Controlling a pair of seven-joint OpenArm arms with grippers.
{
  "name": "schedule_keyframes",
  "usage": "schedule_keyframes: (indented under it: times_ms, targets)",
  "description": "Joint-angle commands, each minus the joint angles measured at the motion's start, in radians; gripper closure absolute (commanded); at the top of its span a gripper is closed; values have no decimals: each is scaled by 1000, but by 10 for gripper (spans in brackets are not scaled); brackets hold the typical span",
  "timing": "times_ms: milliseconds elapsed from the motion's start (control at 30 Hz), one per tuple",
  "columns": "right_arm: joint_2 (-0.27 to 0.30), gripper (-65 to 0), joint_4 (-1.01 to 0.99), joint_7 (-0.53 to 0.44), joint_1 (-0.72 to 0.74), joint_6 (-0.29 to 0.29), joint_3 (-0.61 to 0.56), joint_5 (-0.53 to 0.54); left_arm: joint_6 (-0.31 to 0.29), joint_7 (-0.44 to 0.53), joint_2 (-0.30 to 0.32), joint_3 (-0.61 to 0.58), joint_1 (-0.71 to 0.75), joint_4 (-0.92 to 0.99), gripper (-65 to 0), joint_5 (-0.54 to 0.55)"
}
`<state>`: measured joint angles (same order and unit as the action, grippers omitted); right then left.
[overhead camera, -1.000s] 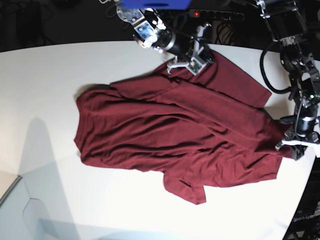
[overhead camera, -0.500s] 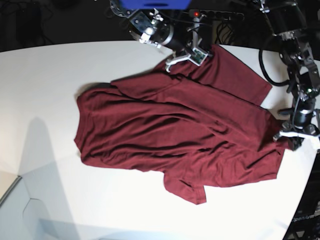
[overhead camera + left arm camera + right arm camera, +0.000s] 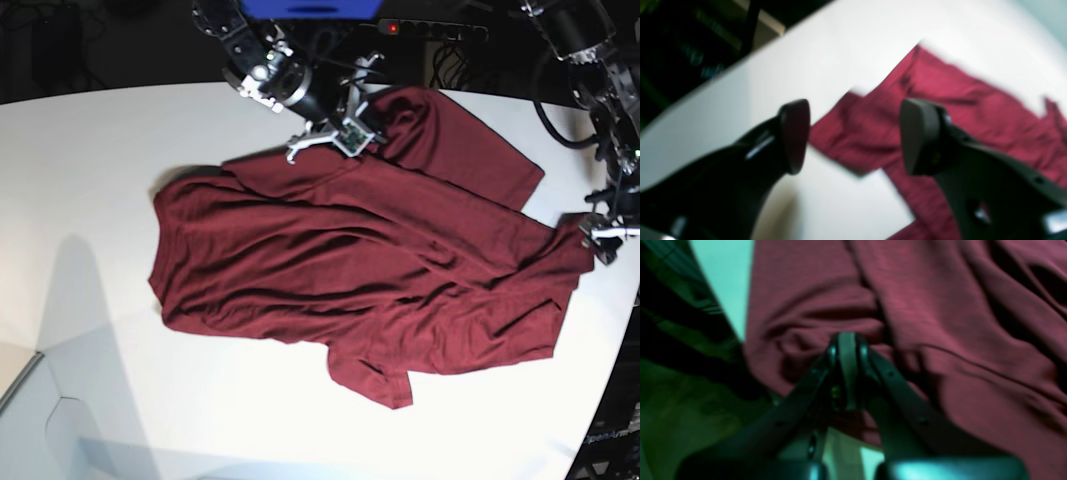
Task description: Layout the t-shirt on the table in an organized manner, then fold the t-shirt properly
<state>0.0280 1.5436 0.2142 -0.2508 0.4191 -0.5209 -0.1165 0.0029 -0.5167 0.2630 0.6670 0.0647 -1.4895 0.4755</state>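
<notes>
The maroon t-shirt (image 3: 330,260) lies rumpled across the middle of the white table (image 3: 100,180), with one sleeve pointing toward the near edge. At its far edge, my right gripper (image 3: 358,135) is shut and empty above the fabric. The right wrist view shows the closed fingertips (image 3: 846,350) above the t-shirt (image 3: 940,306). At the shirt's right end, my left gripper (image 3: 606,235) hangs open. In the blurred left wrist view its fingers (image 3: 795,136) stand wide apart above a corner of the t-shirt (image 3: 957,100), nothing between them.
The table's curved edge (image 3: 605,390) runs close to the shirt's right end. Behind the far edge lie a black power strip (image 3: 430,28) with a red light, cables, and a blue object (image 3: 310,8).
My left gripper has opened and let go of the shirt's right corner. My right gripper has moved leftward above the far edge of the shirt.
</notes>
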Motion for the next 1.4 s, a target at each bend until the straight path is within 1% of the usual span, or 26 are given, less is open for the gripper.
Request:
schedule_keyframes:
  times_ms: [0,67,133,167,267,300,367,467,667,867,1033,1100,1200,1367]
  targets:
    - [-7,0,34,-31,3,8,11,11,-2,30,22,7,-13,-9,-438,6]
    - [-7,0,65,-31,0,10,51,11,-2,28,17,7,14,-18,-438,15]
    - [-7,0,91,-29,-2,11,95,11,-2,33,11,1,62,-75,-430,24]
    - [-7,0,102,-26,-2,11,117,11,-4,28,-3,-3,83,-107,-423,39]
    - [-7,0,123,-25,-3,13,189,11,-4,34,-41,-45,142,-170,-376,45]
    - [-7,0,130,-28,-3,13,215,11,-4,34,-47,-56,157,-171,-366,45]
    - [-7,0,150,-25,-5,14,250,11,-4,34,-54,-71,185,-164,-373,45]
    - [-7,0,156,-29,-17,14,290,11,-4,36,-54,-91,189,-67,-378,45]
    - [-7,0,157,-29,-22,14,296,11,-4,36,-44,-154,189,17,-376,47]
    - [-7,0,157,-29,-22,14,296,11,-4,36,-40,-188,189,26,-376,42]
    - [-7,0,157,-29,-20,14,296,11,-4,36,-38,-252,194,26,-375,-53]
    - [-7,0,157,-29,-17,14,296,11,-4,36,-46,-260,198,25,-368,-93]
    - [-7,0,157,-29,-14,14,296,11,-4,36,-46,-260,206,30,-301,-126]
    - [-7,0,157,-29,-12,14,296,11,-4,36,-38,-287,223,43,-196,-130]
